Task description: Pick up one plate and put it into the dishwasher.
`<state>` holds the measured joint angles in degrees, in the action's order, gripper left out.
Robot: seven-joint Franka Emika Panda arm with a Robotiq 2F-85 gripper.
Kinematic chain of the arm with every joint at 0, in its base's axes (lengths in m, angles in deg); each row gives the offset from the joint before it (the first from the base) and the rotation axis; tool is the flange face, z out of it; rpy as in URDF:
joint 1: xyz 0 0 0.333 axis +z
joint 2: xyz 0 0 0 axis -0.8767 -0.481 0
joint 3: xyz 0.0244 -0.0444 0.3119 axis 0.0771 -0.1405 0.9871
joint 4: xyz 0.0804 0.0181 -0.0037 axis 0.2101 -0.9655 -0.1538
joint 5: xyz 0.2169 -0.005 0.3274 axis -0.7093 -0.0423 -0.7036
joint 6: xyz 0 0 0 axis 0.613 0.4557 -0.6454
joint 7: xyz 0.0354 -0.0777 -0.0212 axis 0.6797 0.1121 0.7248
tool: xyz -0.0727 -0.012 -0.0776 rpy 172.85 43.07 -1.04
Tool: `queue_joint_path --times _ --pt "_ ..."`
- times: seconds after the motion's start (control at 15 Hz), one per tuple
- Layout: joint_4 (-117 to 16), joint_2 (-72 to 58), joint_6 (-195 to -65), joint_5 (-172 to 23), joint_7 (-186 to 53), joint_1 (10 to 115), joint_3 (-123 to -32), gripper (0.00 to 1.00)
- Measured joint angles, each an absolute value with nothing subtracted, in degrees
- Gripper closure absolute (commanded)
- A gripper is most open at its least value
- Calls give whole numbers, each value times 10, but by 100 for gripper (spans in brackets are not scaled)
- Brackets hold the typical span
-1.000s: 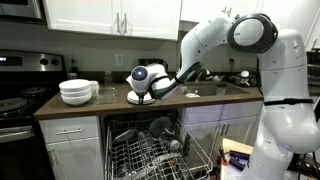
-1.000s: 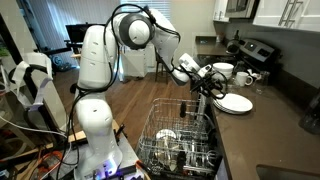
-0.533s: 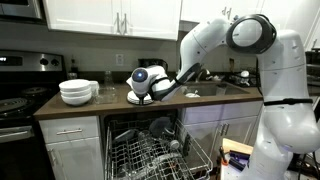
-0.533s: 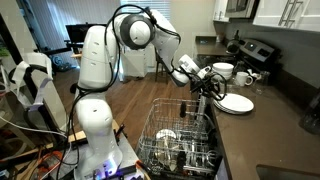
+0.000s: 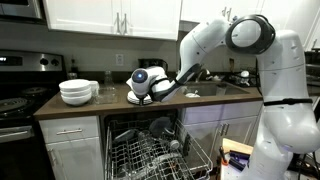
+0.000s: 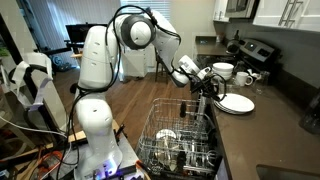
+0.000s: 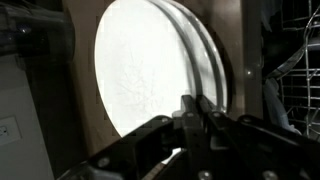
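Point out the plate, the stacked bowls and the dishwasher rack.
plate (image 7: 140,70): wrist view, centre of its face
stacked bowls (image 5: 76,89): an exterior view, top bowl's side
dishwasher rack (image 6: 150,130): an exterior view, wire side wall

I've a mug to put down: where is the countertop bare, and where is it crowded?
Bare brown countertop runs along the front edge between the stacked white bowls and the flat round white plates. Crowded at the plates, where the black gripper is shut on a rim.
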<state>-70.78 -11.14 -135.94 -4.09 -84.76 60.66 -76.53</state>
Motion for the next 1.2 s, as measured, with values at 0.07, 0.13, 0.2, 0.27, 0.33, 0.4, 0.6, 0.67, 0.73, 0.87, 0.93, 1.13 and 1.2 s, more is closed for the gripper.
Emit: queue_joint_path --times 0.07,0.13,0.2,0.27,0.33,0.4,0.6,0.67,0.73,0.87,0.93,1.13,1.2 --pt "-708 -111 -1359 -41 -847 607 -765 96" --pt "-708 -110 -1359 -41 -847 608 -764 96" --pt "-708 -109 -1359 -41 -846 609 -762 96" --pt "-708 -107 -1359 -41 -845 609 -759 96" --pt "-709 -104 -1359 -41 -843 610 -756 96" --pt "-709 -101 -1359 -44 -839 612 -752 96" --pt "-712 -91 -1359 -74 -817 616 -741 96" --pt "-713 -87 -1359 -84 -810 617 -737 96" --pt "-715 -84 -1359 -90 -805 617 -735 96" --pt "-716 -82 -1358 -100 -800 619 -733 88" --pt "-716 -81 -1357 -101 -800 619 -733 75" --pt "-717 -82 -1354 -102 -800 619 -737 53" --pt "-719 -82 -1354 -102 -800 619 -740 49"
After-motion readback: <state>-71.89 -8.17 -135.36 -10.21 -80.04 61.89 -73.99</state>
